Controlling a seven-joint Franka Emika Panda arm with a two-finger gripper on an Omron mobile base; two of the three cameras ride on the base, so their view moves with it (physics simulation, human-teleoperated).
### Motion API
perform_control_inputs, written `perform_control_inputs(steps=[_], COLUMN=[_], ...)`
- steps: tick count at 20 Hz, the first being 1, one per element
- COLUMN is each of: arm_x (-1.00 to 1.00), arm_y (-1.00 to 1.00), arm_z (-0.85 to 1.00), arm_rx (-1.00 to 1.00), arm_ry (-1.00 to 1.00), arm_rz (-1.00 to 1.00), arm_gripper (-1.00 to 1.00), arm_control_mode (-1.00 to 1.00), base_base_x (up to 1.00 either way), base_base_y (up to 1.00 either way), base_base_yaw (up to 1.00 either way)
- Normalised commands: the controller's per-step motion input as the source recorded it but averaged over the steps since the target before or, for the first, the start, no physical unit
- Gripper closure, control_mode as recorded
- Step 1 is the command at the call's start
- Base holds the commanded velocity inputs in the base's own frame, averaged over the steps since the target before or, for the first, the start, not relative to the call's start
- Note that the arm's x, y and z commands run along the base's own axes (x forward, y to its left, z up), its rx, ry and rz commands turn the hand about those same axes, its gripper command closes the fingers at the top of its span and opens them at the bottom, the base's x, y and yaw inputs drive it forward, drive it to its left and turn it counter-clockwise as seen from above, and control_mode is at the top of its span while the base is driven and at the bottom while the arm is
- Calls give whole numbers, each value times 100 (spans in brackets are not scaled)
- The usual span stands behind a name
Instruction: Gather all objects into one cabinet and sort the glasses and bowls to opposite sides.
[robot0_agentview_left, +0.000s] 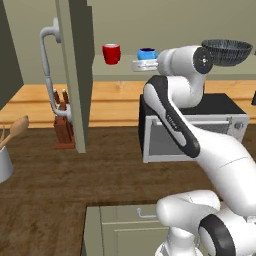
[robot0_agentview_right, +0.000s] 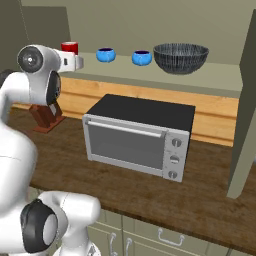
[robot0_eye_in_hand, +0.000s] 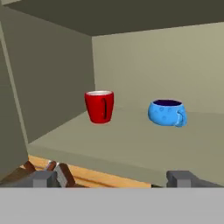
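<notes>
On the pale grey-green shelf (robot0_agentview_right: 210, 80) of the olive-grey cabinet, the glossy red mug (robot0_eye_in_hand: 99, 106) stands toward the left end, two squat bright-blue cups (robot0_agentview_right: 106, 55) (robot0_agentview_right: 142, 58) mid-shelf, the wide dark ribbed bowl (robot0_agentview_right: 180, 57) rightward. The gripper (robot0_eye_in_hand: 113, 178) faces the shelf's front edge, jaws spread wide, holding nothing.

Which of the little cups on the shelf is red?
The glossy red mug, standing at the left end of the pale grey-green cabinet shelf. The two squat cups beside it are bright blue.
</notes>
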Motion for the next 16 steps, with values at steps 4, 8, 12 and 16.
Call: perform_control_inputs(steps=[4, 8, 12, 16], arm_x=[-98, -96, -91, -79], arm_y=[-9, -25, -44, -44], arm_z=[0, 0, 0, 0], arm_rx=[-3, -6, -8, -5], arm_ry=[12, 5, 0, 1], arm_rz=[-13, -13, -8, -5], arm_gripper=[-100, -100, -100, -100], arm_control_mode=[-100, -100, -100, -100], base_base_x=[0, 0, 0, 0], base_base_y=[0, 0, 0, 0], base_base_yaw=[0, 0, 0, 0])
